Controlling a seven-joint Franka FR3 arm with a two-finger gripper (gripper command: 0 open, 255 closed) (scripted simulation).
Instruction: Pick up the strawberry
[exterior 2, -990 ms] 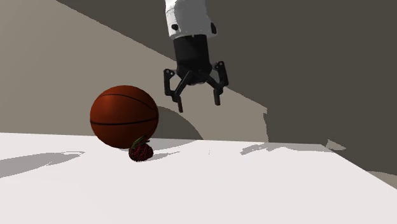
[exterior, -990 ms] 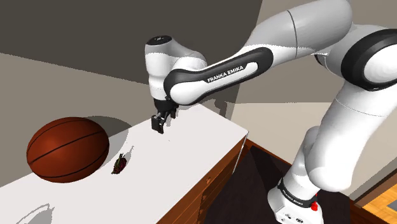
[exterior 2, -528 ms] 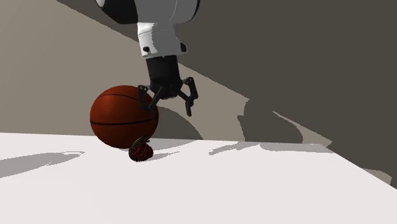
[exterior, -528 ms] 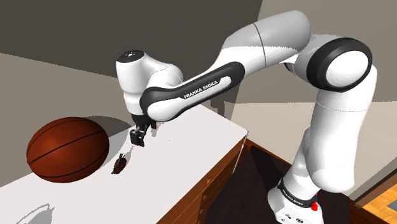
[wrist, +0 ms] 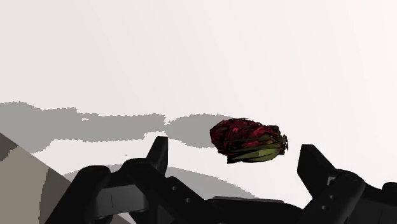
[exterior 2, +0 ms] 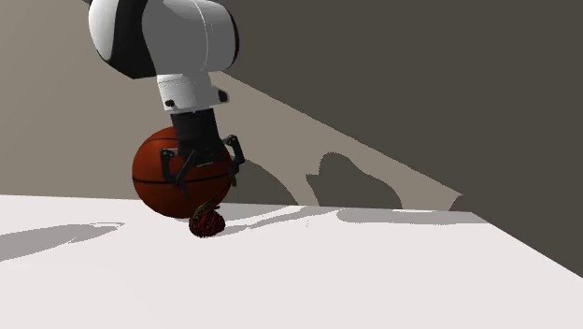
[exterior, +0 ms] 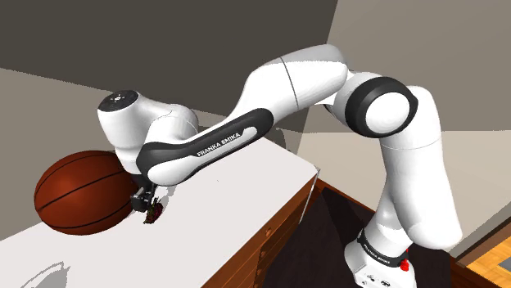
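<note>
Hovering just above the strawberry (exterior: 153, 213), the gripper (exterior: 146, 199) is spread wide, its two black fingers apart and clasping nothing. In the second exterior view the gripper (exterior 2: 201, 180) hangs in front of the basketball (exterior 2: 149, 192), with the strawberry (exterior 2: 207, 222) lying on the bench (exterior 2: 327, 271) just below the fingertips and apart from them. In the wrist view the strawberry (wrist: 248, 140) sits in the gap of the gripper (wrist: 234, 147), nearer to one finger than to the other, and neither finger touches it. It is dark red with green leaves along one side, and it lies on its side on the white top of the bench (wrist: 191, 57).

The basketball (exterior: 82, 192) is reddish brown with black seams. It rests on the bench (exterior: 246, 184) just beside the strawberry, on the shoulder view's left; whether the two touch I cannot tell.

White letters on the arm (exterior: 287, 82) spell "FRANKA EMIKA" (exterior: 219, 141), running along the black band of the forearm link. The arm reaches from its stand (exterior: 381, 262) at the shoulder view's lower right across the bench and bends down over the fruit. The side of the bench facing the stand is brown wood.
</note>
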